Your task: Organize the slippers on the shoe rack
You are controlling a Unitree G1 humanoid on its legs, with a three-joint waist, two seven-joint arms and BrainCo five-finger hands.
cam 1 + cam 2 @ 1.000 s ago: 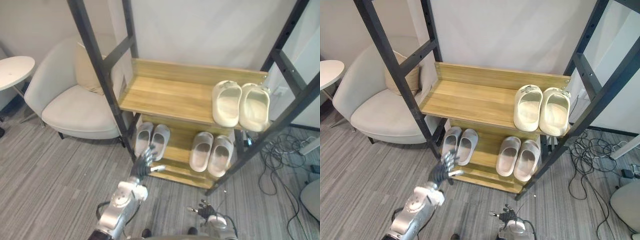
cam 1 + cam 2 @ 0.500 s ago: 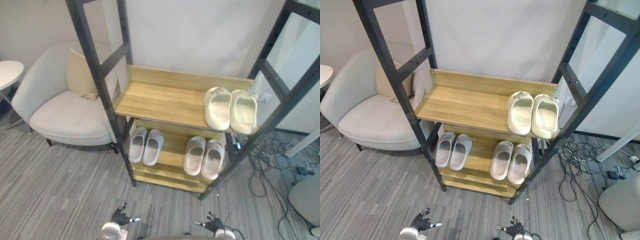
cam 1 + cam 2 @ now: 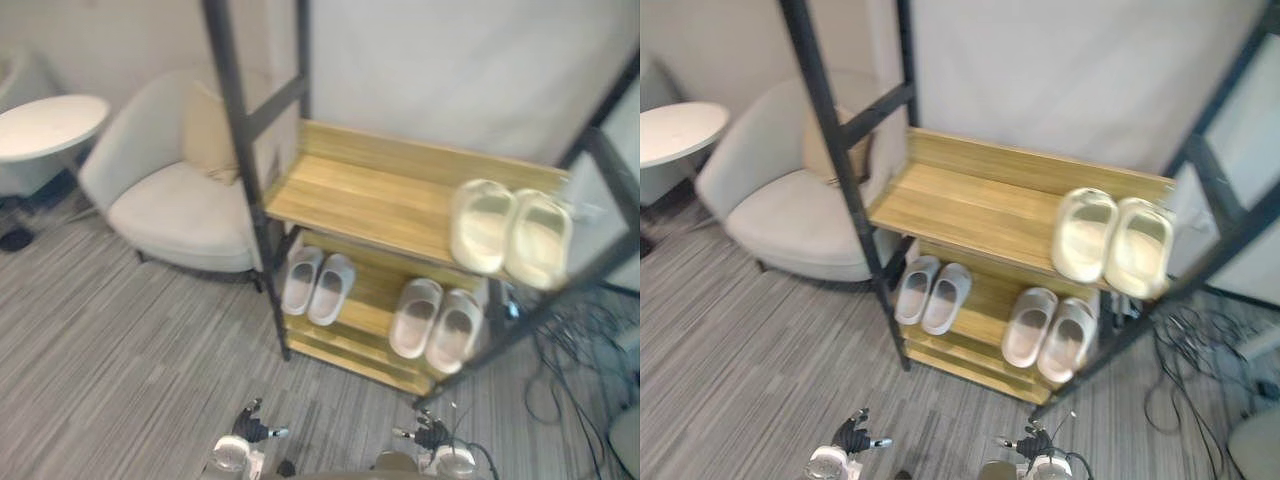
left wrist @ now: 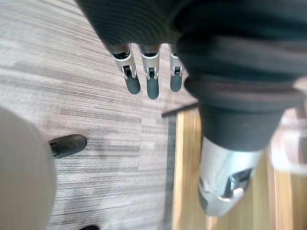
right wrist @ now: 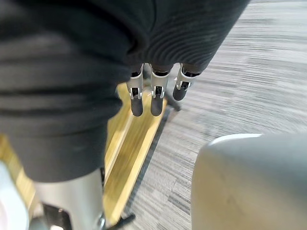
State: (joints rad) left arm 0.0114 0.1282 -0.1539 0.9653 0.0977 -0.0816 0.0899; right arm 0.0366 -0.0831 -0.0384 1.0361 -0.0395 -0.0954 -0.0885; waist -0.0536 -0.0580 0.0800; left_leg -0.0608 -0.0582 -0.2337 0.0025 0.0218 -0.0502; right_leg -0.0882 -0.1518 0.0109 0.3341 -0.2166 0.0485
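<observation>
The shoe rack [image 3: 390, 200] has wooden shelves in a dark metal frame. A cream pair of slippers [image 3: 510, 235] lies at the right end of its upper shelf. On the lower shelf a pale grey pair [image 3: 318, 285] lies at the left and another pale pair [image 3: 435, 320] at the right. My left hand [image 3: 250, 425] hangs low over the carpet in front of the rack, fingers [image 4: 151, 81] straight and holding nothing. My right hand [image 3: 430, 435] hangs beside it, fingers [image 5: 153, 93] also straight and empty, near the rack's bottom board.
A white armchair [image 3: 180, 205] with a beige cushion stands left of the rack, and a round white table [image 3: 45, 125] further left. Loose cables [image 3: 590, 340] lie on the carpet at the right. The rack's slanted dark posts [image 3: 250, 180] stand in front of the shelves.
My left hand, raised by the lower shelf's left pair a second ago, has dropped to the bottom of the view. The camera has shifted; the slippers stay in place.
</observation>
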